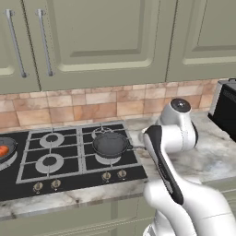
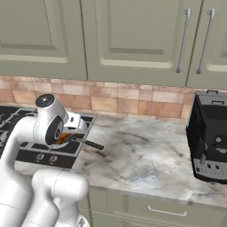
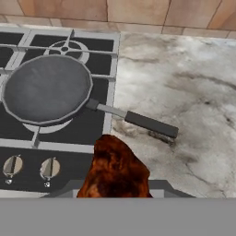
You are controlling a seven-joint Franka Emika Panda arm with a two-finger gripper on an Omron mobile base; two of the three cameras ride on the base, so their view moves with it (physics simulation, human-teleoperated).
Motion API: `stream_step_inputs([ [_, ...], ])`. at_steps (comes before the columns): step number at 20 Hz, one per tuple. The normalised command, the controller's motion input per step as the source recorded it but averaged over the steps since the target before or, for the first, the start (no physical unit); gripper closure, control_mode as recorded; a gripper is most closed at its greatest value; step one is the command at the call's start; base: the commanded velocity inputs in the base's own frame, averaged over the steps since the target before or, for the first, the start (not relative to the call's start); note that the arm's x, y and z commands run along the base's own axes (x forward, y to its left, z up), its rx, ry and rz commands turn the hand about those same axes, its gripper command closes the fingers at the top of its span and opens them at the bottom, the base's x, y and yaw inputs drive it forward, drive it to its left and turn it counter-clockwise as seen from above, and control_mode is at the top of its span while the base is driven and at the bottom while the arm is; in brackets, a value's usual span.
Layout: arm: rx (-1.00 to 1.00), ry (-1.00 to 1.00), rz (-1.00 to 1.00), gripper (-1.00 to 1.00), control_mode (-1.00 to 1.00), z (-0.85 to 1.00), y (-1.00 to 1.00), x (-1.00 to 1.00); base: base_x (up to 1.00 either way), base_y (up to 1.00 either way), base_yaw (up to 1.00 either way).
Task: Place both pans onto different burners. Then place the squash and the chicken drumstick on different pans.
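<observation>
- Nearest in the hand view, the tool (image 3: 115,191) is clamped on the chicken drumstick (image 3: 115,170), a brown-red lump rising between the tips; the tips themselves are hidden behind it.
- Just beyond and to the left sits the empty pan (image 3: 46,89) on the near right burner of the cooktop (image 3: 99,126). That is the relation the next move turns on: the drumstick has to travel forward and left to reach the pan's bowl.
- The pan's handle (image 3: 150,123) runs right and slightly nearer, out over the marble tabletop (image 3: 184,92), so its long axis lies roughly left to right.
- Far left, the other pan (image 1: 3,150) holds the orange-red squash (image 1: 2,150).
</observation>
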Motion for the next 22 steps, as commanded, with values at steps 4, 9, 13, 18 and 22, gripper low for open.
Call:
stream_step_inputs([
  [4,0.02,0.01,0.06,1.0,-1.0,0.0,0.42,0.03,0.0,0.0,0.0],
  [9,0.0,0.0,0.04,1.0,-1.0,-0.01,0.33,0.14,0.0,0.0,0.0],
  [13,0.0,0.0,0.02,1.0,-1.0,-0.06,0.37,0.23,0.0,0.0,0.0],
  [18,0.0,0.0,0.0,1.0,-1.0,-0.13,0.3,0.3,0.0,0.0,0.0],
  [22,0.0,0.0,0.0,1.0,-1.0,-0.15,0.25,0.3,0.0,0.0,0.0],
])
